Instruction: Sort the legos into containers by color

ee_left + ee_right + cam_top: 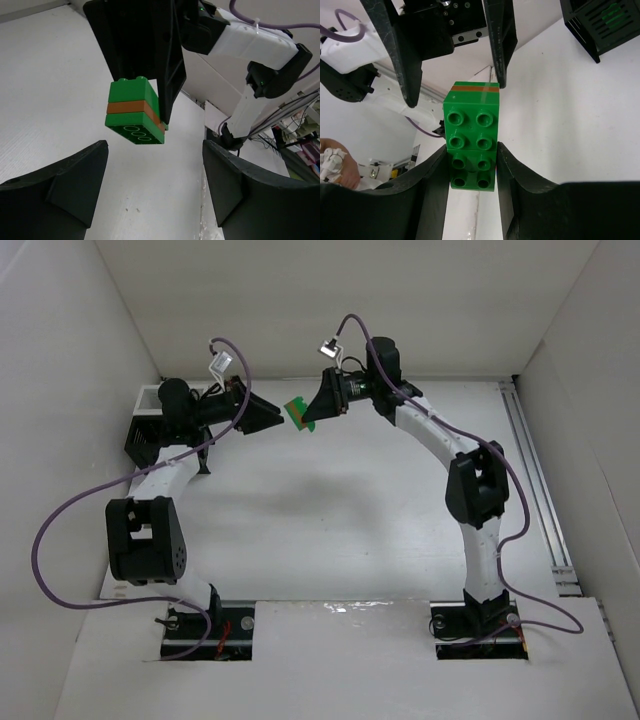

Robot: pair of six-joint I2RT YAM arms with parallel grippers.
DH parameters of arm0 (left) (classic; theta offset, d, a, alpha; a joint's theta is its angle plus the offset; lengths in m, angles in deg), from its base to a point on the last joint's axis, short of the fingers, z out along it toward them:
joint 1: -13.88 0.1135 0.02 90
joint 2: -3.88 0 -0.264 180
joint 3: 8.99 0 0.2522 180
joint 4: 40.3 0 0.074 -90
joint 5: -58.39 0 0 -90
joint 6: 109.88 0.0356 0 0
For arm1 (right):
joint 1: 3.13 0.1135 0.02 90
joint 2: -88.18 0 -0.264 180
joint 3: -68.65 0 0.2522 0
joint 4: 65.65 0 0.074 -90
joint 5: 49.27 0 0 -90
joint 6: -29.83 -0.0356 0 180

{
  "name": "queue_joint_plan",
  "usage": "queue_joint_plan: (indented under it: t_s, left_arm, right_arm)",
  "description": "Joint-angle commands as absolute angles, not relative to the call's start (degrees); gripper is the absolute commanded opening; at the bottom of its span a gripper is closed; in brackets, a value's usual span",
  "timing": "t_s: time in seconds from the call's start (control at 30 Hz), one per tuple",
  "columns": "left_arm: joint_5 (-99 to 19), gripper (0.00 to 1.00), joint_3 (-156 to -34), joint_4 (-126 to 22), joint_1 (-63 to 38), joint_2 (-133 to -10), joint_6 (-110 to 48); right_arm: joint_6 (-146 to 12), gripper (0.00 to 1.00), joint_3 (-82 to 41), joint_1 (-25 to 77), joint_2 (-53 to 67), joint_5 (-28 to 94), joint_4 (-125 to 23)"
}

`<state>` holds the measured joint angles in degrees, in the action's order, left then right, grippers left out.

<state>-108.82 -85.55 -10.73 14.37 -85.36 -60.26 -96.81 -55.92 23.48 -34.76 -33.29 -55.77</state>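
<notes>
- Gripping a small brick stack [472, 125], the right gripper [471, 167] is pinching the stack's near green end between both fingers, clear of the table [330, 530].
- The stack is showing green, a thin orange layer, then green, and it is hanging over the far middle of the table, between the two grippers.
- The left gripper [155, 185] is moving, mostly open, facing the stack from the left without touching it.
- The black slatted rack [147, 393] is sitting at the far left, behind the left arm [165, 480], well apart from the stack.
</notes>
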Motion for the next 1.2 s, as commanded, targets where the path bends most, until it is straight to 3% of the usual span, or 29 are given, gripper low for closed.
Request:
queue_joint_plan:
  t_s: [0.0, 0.17, 0.67, 1.17]
  left_arm:
    - [-113.1, 0.72, -86.5, 11.9, 14.2, -85.1, -74.7]
    - [-111.7, 0.72, -85.1, 18.9, 13.6, -85.6, -78.7]
    - [-111.2, 0.71, -84.5, 4.7, 13.6, -85.0, -68.7]
    - [-111.8, 0.71, -85.7, 3.2, 13.0, -85.5, -67.3]
  right_arm:
    - [-97.1, 0.0, -60.1, 23.7, -32.6, -35.7, -60.5]
    - [-100.6, 0.0, -59.5, 24.2, -32.6, -37.5, -63.9]
    - [-102.9, 0.0, -58.8, 24.7, -30.8, -36.9, -68.3]
    - [-102.9, 0.0, -61.2, 27.0, -31.5, -37.4, -69.4]
